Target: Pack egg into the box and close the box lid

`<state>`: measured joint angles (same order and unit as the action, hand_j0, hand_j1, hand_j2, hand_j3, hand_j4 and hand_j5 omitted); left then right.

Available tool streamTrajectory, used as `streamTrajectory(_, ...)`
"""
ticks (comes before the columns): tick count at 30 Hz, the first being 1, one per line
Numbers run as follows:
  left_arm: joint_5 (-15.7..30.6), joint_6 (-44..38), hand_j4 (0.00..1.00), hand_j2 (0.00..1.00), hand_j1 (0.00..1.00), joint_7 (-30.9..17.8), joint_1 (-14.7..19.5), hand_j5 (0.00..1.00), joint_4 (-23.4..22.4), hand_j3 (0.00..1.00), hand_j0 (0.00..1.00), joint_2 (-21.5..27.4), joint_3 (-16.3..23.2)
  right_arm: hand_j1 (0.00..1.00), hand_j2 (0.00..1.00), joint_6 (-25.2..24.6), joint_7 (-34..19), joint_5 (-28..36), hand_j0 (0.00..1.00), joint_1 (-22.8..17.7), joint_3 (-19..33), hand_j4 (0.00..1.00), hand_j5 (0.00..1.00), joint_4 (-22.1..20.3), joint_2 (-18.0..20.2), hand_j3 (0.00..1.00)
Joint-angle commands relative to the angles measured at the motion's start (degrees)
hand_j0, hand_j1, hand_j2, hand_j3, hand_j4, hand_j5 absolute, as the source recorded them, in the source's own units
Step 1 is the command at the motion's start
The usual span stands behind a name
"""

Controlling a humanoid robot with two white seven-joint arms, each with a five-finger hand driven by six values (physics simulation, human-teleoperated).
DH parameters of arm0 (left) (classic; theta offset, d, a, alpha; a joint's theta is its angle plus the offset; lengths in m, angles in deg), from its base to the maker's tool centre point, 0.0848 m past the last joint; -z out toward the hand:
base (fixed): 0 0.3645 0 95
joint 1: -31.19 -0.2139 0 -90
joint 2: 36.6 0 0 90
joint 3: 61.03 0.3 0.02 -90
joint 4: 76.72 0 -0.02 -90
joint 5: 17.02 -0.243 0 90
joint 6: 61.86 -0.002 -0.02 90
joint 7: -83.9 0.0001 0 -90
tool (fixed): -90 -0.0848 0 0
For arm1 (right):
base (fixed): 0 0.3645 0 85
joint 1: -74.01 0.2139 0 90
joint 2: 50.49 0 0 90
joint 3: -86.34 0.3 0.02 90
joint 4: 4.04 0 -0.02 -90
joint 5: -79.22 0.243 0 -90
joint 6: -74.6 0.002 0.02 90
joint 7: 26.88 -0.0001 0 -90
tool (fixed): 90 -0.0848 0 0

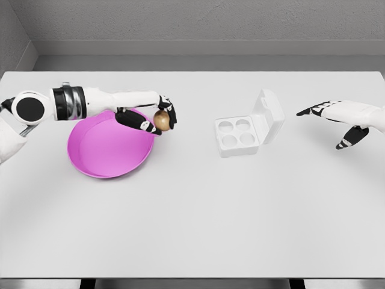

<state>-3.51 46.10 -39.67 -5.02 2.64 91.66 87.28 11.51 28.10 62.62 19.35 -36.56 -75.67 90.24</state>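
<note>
Left shoulder cut off by the picture's left edge; only the forearm, a dark-banded wrist cuff and a round black joint cap in view. Right arm cut off at the right edge, hand and a short length of wrist showing. Far rim of the pink plate (96, 153) partly hidden behind the left forearm. Underside of the egg (161, 120) masked by dark fingertips, so exact contact points hard to make out. Inner face of the box lid (269, 113) turned away, not readable.

Left hand (150, 118) reached in from the left, forearm nearly level across the plate's upper edge, palm toward the right. Fingers curled and clamped on the brown egg, thumb below and the others wrapped over the top. Egg held at the plate's right rim, above the white table (192, 223), well apart from the egg box (238, 136).

Box sat right of centre, four round cups bare, lid hinged along the right side and stood up, tilted back.

Right hand (340, 117) hovered near the box's right, clear of the lid, fingers spread and pointing left, thumb hanging down, gripping nothing.
</note>
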Motion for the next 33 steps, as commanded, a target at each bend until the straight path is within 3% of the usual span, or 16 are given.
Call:
streamTrajectory(1,0.20,-0.20,0.39,0.39,0.39,0.08,0.00,0.39,-0.60,0.39,0.39,-3.63,-0.39,1.00,1.00,-0.10,0.02,0.25,1.00,0.00,0.03,1.00,1.00,0.00,0.07,1.00)
streamTrajectory(10,-0.59,-0.20,0.37,0.37,0.37,0.16,1.14,0.37,-5.70,0.37,0.37,-14.00,-0.30,1.00,1.00,-0.10,0.02,0.25,1.00,0.00,0.03,1.00,1.00,0.00,0.16,1.00)
streamTrajectory(15,-0.50,-0.03,0.38,0.38,0.38,-0.36,2.55,0.38,-13.26,0.38,0.38,-19.98,-0.39,1.00,1.00,-0.19,0.02,0.25,1.00,0.00,0.03,1.00,1.00,0.09,0.16,1.00)
streamTrajectory(33,-0.59,1.64,0.38,0.38,0.38,-1.44,6.50,0.38,-29.61,0.38,0.38,-32.37,-0.39,1.00,1.00,-0.19,0.02,0.25,1.00,0.09,0.03,1.00,1.00,0.35,0.25,1.00)
